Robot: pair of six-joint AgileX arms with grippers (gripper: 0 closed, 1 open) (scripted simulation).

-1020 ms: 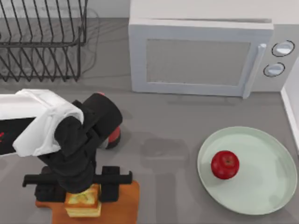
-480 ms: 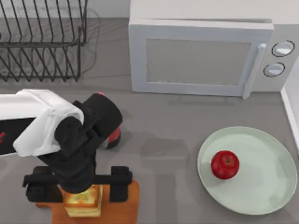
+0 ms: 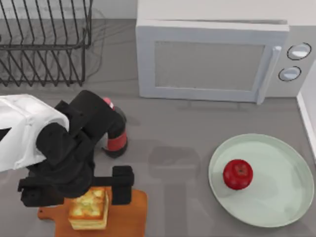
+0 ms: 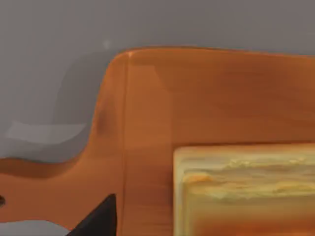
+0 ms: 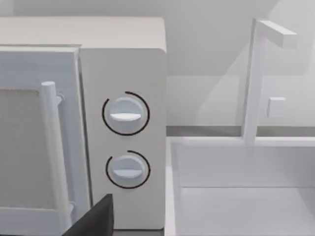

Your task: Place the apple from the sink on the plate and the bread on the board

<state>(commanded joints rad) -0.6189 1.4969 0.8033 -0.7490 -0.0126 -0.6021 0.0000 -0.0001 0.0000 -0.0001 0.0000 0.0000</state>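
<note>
Top view, read left to right. At the left of the counter (image 3: 187,158), my left pincer (image 3: 74,190) hangs above the far edge of the board (image 3: 133,217), its fingers spread wide and holding nothing; one dark finger (image 3: 122,185) stands clear of the bread (image 3: 89,207), which sits flat on the board, nearer the handle end. In the left wrist view the bread (image 4: 246,191) rests squarely on the board (image 4: 197,98), with a finger tip (image 4: 98,221) off to one side and not touching it. Just behind my arm stands a dark bottle (image 3: 116,140) with a red band (no part of the task). Farther back are a wire rack (image 3: 44,44) and a microwave (image 3: 212,59).

At the right, the apple (image 3: 237,174) sits upright on the plate (image 3: 281,197), left of its middle.

The right wrist view looks on the microwave dials (image 5: 125,115) and the white sink (image 5: 246,187); whether my right pincer is open or closed I cannot tell.

Judgement: both placements look complete; what remains is to draw the left arm away without nudging the bread.
</note>
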